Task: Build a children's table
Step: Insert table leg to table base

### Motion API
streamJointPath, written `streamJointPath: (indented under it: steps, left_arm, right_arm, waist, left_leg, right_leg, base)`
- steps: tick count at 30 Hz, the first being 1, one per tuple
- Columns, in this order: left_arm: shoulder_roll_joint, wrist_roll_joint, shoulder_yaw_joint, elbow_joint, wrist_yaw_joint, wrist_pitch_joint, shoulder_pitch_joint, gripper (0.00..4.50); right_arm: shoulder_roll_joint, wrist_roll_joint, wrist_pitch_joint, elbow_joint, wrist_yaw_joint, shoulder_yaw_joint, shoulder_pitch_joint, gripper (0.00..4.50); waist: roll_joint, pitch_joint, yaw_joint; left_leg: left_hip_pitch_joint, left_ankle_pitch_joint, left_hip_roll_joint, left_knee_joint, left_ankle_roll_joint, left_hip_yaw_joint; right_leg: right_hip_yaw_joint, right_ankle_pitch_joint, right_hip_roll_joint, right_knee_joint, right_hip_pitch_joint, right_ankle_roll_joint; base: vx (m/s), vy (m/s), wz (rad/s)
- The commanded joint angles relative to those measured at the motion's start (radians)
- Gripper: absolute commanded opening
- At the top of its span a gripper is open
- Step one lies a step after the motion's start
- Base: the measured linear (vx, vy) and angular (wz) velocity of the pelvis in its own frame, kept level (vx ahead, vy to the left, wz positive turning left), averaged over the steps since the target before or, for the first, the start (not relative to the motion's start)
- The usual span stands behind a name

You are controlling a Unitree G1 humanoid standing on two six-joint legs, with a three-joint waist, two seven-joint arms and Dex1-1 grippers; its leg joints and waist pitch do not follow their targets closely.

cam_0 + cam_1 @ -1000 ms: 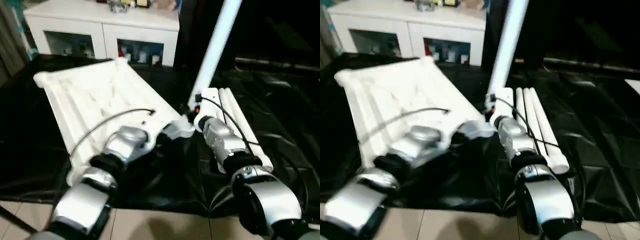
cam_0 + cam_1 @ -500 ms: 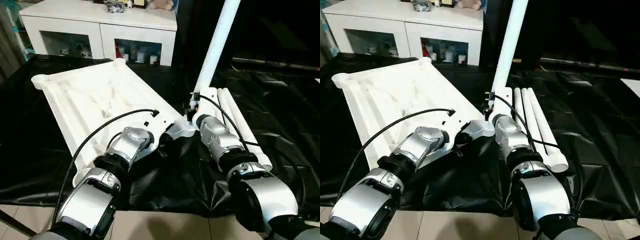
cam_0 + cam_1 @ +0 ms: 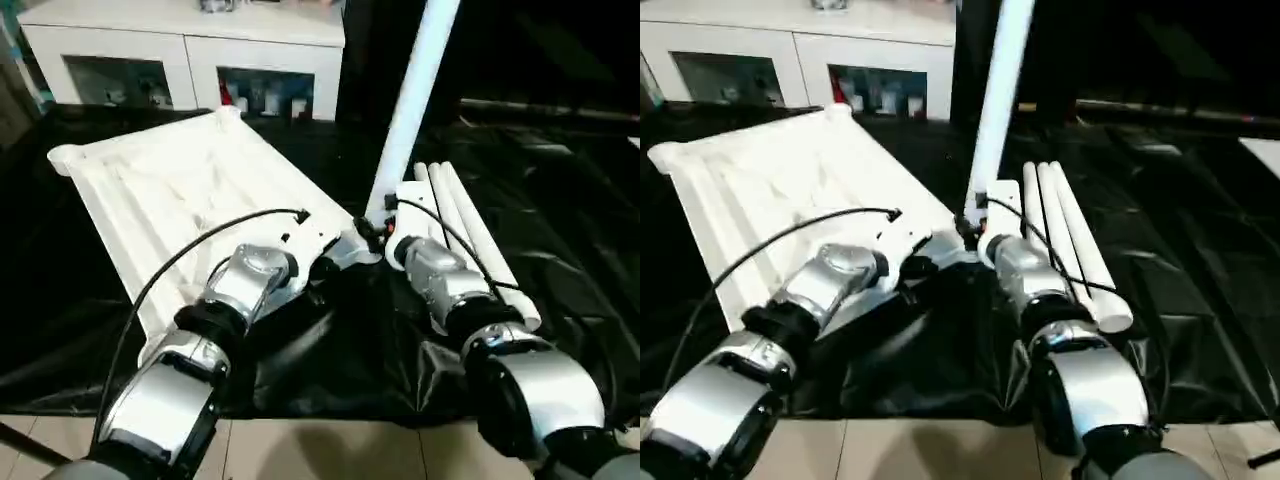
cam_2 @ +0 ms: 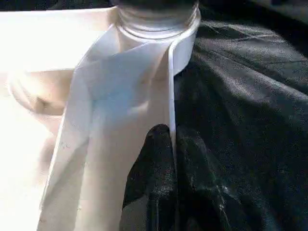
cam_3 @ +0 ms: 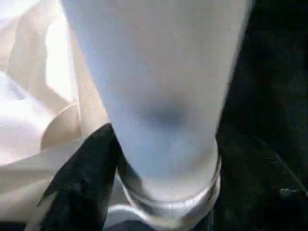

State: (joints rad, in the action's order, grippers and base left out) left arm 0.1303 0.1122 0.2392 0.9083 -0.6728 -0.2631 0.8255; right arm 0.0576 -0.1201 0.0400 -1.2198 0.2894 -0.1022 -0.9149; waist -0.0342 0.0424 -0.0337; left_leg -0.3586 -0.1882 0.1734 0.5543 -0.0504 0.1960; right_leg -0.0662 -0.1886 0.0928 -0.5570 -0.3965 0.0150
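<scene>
Tabletop [image 3: 190, 200] lies ribs-up on the black sheet [image 3: 560, 230], so sockets face up. Left claw [image 4: 173, 159] clamped on its near-corner edge to steady it. Right claw [image 5: 159, 168]: fingers apart around the upright leg [image 3: 415, 90] in that corner socket, probably guiding it. Spare legs [image 3: 470, 235] lie beside, on the right.

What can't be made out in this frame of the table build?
- Upright leg: its top, cut off by the head views' upper edge.
- Tabletop near edge: hidden behind the left forearm, head views.
- Right gripper: whether its fingers touch the leg; right wrist view too close.
- Cabinet contents: blurred.
</scene>
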Motion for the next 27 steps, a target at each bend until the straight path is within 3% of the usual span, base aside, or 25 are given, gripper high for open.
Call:
streamJointPath:
  steps: [1,3,4,7,9,11,13,14,18,23,27]
  left_arm:
    - [0.019,0.009,0.003,-0.011,-0.011,0.028,-0.01,0.0]
    - [0.027,0.009,0.009,-0.021,-0.031,0.035,-0.016,0.0]
    - [0.051,0.004,0.021,-0.05,-0.09,0.067,-0.033,0.0]
    - [0.075,-0.001,0.024,-0.065,-0.132,0.081,-0.045,0.0]
    - [0.1,-0.006,0.025,-0.077,-0.172,0.099,-0.054,0.0]
    - [0.132,-0.017,0.029,-0.094,-0.237,0.145,-0.067,0.0]
    - [0.158,-0.025,0.033,-0.113,-0.288,0.175,-0.079,0.0]
    - [0.176,-0.031,0.036,-0.13,-0.324,0.18,-0.09,0.0]
    - [0.222,-0.042,0.047,-0.174,-0.411,0.216,-0.12,0.0]
    - [0.256,-0.044,0.049,-0.205,-0.463,0.228,-0.139,0.0]
    - [0.267,-0.056,0.048,-0.225,-0.501,0.228,-0.147,0.0]
  right_arm:
    - [0.009,0.004,0.027,-0.016,0.062,0.008,0.0,3.52]
    - [0.016,0.004,0.026,-0.006,0.095,0.012,-0.001,3.66]
    - [0.04,0.006,0.025,0.033,0.2,0.034,0.006,3.88]
    - [0.071,0.013,0.03,0.079,0.294,0.061,0.023,4.0]
    - [0.107,0.024,0.035,0.135,0.382,0.09,0.048,4.1]
    - [0.151,0.033,0.039,0.212,0.476,0.124,0.083,4.38]
    - [0.185,0.037,0.047,0.274,0.537,0.144,0.111,4.4]
    - [0.207,0.039,0.048,0.315,0.577,0.16,0.132,4.4]
    - [0.253,0.033,0.057,0.414,0.666,0.187,0.183,4.4]
    - [0.271,0.017,0.073,0.503,0.703,0.194,0.229,4.4]
    - [0.286,0.024,0.093,0.572,0.739,0.221,0.266,4.4]
  waist:
    - [-0.001,-0.047,-0.004]
    - [0.0,-0.051,-0.007]
    - [0.0,-0.052,-0.008]
    - [0.001,-0.054,-0.009]
    - [-0.003,-0.059,-0.012]
    - [0.0,-0.063,-0.019]
    - [0.007,-0.065,-0.028]
    - [0.003,-0.067,-0.027]
    - [0.006,-0.062,-0.034]
    - [0.01,-0.054,-0.036]
    - [0.008,-0.053,-0.037]
  left_leg:
    - [0.005,-0.321,0.064,-0.075,0.015,-0.032]
    - [0.01,-0.276,0.064,-0.069,0.029,-0.024]
    - [0.003,-0.25,0.064,-0.067,0.044,-0.023]
    - [-0.001,-0.196,0.064,-0.058,0.071,-0.017]
    - [-0.007,-0.117,0.062,-0.049,0.1,-0.014]
    - [-0.009,-0.03,0.06,-0.037,0.148,-0.01]
    - [-0.004,0.013,0.065,-0.03,0.165,-0.006]
    - [-0.004,0.022,0.063,-0.027,0.17,-0.003]
    - [0.001,-0.029,0.068,-0.03,0.161,-0.001]
    - [0.007,-0.156,0.072,-0.042,0.064,-0.004]
    - [0.007,-0.157,0.07,-0.043,0.046,-0.005]
  right_leg:
    - [0.048,-0.373,0.077,0.071,0.027,0.155]
    - [0.048,-0.294,0.072,0.061,0.024,0.188]
    - [0.045,-0.267,0.072,0.056,0.03,0.204]
    - [0.045,-0.207,0.07,0.046,0.032,0.229]
    - [0.044,-0.088,0.066,0.029,0.038,0.25]
    - [0.042,0.075,0.063,0.007,0.046,0.288]
    - [0.04,0.144,0.058,-0.005,0.043,0.308]
    - [0.039,0.167,0.055,-0.008,0.045,0.316]
    - [0.04,0.102,0.056,-0.001,0.043,0.31]
    - [0.043,-0.096,0.056,0.018,0.036,0.271]
    - [0.044,-0.105,0.054,0.018,0.036,0.256]
  base:
    - [0.0,0.0,0.0]
    - [0.0,0.0,0.0]
    - [0.0,0.0,0.0]
    - [0.018,-0.011,0.0]
    - [0.057,-0.029,0.0]
    - [0.056,-0.018,-0.02]
    - [0.026,-0.004,-0.02]
    - [0.0,0.0,0.0]
    - [0.0,0.0,0.0]
    - [0.0,0.0,0.0]
    - [0.0,0.0,0.0]
